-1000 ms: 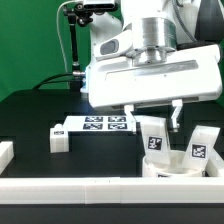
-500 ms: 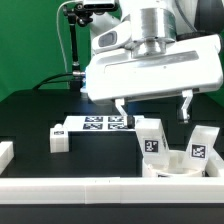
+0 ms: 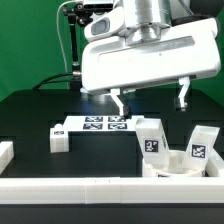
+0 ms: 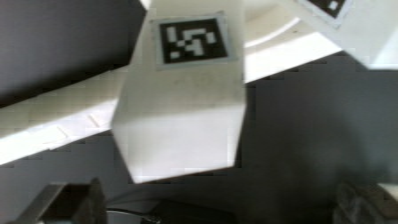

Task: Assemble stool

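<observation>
The white round seat (image 3: 172, 169) lies at the front on the exterior view's right. Two tagged blocky legs stand upright in it, one (image 3: 152, 136) nearer the middle and one (image 3: 200, 146) at the right. A third leg (image 3: 58, 139) lies on the black table beside the marker board (image 3: 100, 124). My gripper (image 3: 150, 99) hangs open and empty well above the seat, clear of both legs. In the wrist view a tagged leg (image 4: 187, 90) fills the middle, just beyond my dark fingertips (image 4: 71, 203). The other leg's tag (image 4: 338, 6) shows at the edge.
A long white border rail (image 3: 100, 190) runs along the table's front, with a short rail piece (image 3: 5, 152) at the exterior view's left. A black stand (image 3: 75, 45) rises at the back against the green backdrop.
My gripper has risen straight up from around the middle upright leg and shifted slightly to the exterior view's left. It has opened wider. The leg remains standing in the seat.
</observation>
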Robot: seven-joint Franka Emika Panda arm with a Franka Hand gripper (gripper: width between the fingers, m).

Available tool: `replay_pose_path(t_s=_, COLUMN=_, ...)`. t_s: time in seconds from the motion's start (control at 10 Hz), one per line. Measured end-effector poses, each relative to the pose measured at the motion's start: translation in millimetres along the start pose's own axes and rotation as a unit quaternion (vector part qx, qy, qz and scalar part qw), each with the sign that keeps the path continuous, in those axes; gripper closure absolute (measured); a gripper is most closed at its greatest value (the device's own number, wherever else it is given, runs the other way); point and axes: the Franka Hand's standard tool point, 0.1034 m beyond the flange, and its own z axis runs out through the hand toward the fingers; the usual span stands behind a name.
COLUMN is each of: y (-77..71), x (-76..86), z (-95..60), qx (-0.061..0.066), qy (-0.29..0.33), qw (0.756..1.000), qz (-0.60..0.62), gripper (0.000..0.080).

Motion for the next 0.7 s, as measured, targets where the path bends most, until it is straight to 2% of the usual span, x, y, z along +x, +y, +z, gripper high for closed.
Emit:
replay_pose_path(t_s=0.3, y=5.9, x=-6.4, z=5.3, qx=-0.003, qy=-0.014, qw=1.0, qz=-0.008, gripper=0.015)
replay_pose_path(t_s=0.6, y=4.6, x=-7.1, z=7.8, qx=0.009, qy=-0.122, qw=0.992, qz=0.002, gripper=0.015)
replay_pose_path(t_s=0.7, y=3.4, x=-13.1, z=6.1, qx=0.014, qy=-0.17, qw=0.985, qz=0.005, gripper=0.015)
